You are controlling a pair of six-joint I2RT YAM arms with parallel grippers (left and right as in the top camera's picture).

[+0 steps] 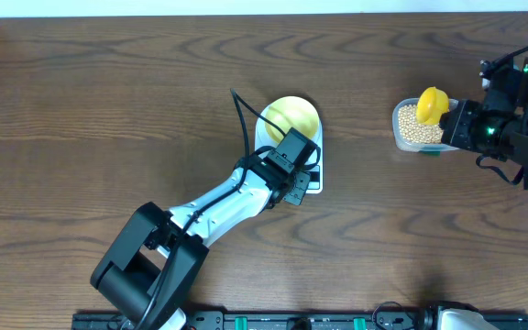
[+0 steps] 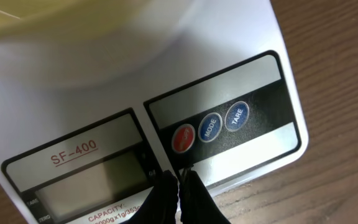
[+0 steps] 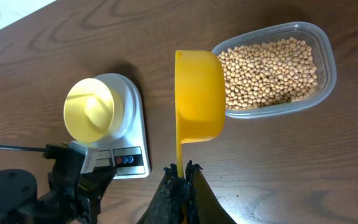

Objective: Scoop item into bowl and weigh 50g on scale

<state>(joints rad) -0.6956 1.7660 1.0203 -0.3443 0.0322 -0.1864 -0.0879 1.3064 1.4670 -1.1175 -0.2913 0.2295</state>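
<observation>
The pale yellow bowl (image 1: 291, 116) (image 3: 93, 111) stands on the white scale (image 1: 315, 187) (image 2: 253, 56) (image 3: 135, 127) and looks empty. My left gripper (image 1: 302, 183) (image 2: 179, 178) is shut with nothing in it. Its tips sit at the front of the scale's panel, just below the red button (image 2: 183, 138). The tan beans (image 1: 412, 124) (image 3: 269, 68) fill a clear container (image 1: 400, 137) (image 3: 328, 68). My right gripper (image 1: 452, 115) (image 3: 180, 168) is shut on the handle of a bright yellow scoop (image 1: 432, 104) (image 3: 199, 96). The scoop hangs above the container, its inside hidden.
Blue MODE (image 2: 209, 127) and TARE (image 2: 237, 116) buttons sit right of the red one, and the blank display (image 2: 95, 186) lies to their left. Bare wooden tabletop (image 1: 90, 101) stretches left and behind. A black rail (image 1: 273, 321) runs along the front edge.
</observation>
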